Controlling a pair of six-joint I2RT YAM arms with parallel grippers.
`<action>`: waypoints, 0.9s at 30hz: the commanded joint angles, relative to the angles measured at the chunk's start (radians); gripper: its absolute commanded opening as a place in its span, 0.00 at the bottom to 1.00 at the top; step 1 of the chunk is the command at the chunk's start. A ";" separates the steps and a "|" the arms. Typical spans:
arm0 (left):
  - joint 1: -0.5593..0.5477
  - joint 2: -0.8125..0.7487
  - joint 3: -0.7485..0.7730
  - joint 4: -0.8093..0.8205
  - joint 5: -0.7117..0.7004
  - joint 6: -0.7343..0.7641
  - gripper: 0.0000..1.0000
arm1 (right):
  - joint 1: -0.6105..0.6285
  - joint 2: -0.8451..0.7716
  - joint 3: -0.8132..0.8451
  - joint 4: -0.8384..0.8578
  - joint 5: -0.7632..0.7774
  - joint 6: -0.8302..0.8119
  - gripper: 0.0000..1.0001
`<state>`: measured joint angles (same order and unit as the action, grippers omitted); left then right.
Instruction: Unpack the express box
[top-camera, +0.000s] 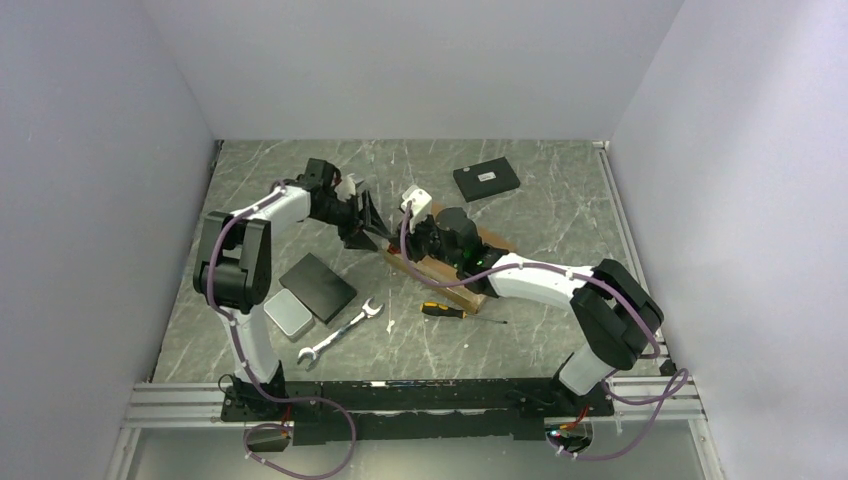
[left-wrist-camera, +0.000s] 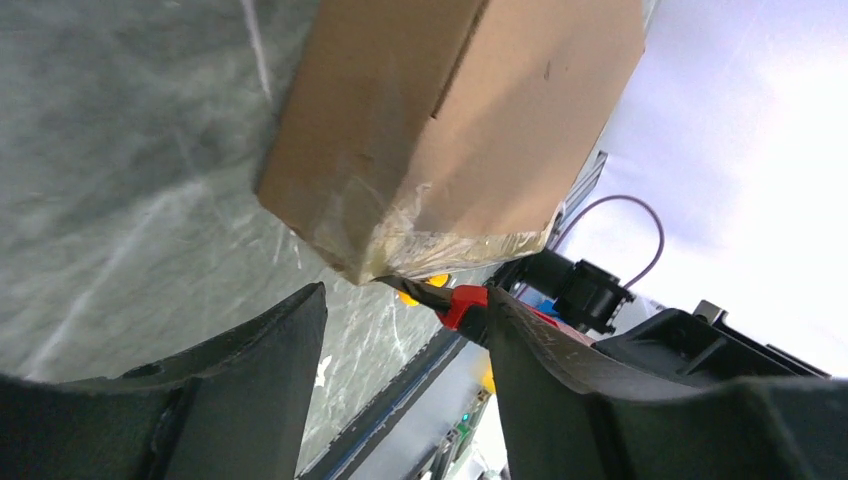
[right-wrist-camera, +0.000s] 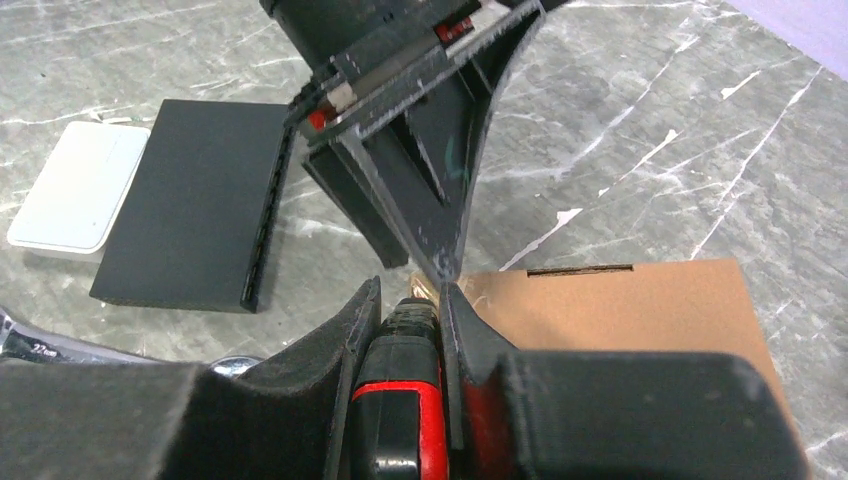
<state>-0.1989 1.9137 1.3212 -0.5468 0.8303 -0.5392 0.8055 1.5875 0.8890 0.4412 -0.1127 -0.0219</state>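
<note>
The express box (top-camera: 447, 270), brown cardboard with clear tape on its corner, lies mid-table under my right arm. It also shows in the left wrist view (left-wrist-camera: 450, 120) and the right wrist view (right-wrist-camera: 620, 305). My right gripper (right-wrist-camera: 410, 295) is shut on a red and black utility knife (right-wrist-camera: 405, 385). The knife's tip (left-wrist-camera: 445, 295) touches the box's taped left corner. My left gripper (left-wrist-camera: 405, 310) is open, its fingers spread just short of that same corner. In the top view it (top-camera: 370, 228) sits left of the box and faces my right gripper (top-camera: 425, 238).
A small black labelled box (top-camera: 486, 180) lies at the back. A dark grey slab (top-camera: 317, 287) and a pale tin (top-camera: 290, 313) lie front left. A wrench (top-camera: 340, 333) and a yellow-handled screwdriver (top-camera: 445, 310) lie near the front. White walls enclose the table.
</note>
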 joint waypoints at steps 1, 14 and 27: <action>-0.048 -0.017 -0.007 0.009 0.007 -0.001 0.61 | 0.014 -0.038 -0.003 0.000 0.045 -0.007 0.00; -0.051 0.031 -0.012 -0.022 -0.092 0.050 0.49 | 0.047 -0.055 -0.004 -0.015 0.088 -0.027 0.00; -0.066 0.068 0.020 -0.095 -0.219 0.139 0.48 | 0.057 -0.124 -0.057 -0.069 0.103 -0.036 0.00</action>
<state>-0.2562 1.9480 1.3159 -0.6079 0.7052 -0.4595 0.8593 1.5249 0.8516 0.3832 -0.0257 -0.0448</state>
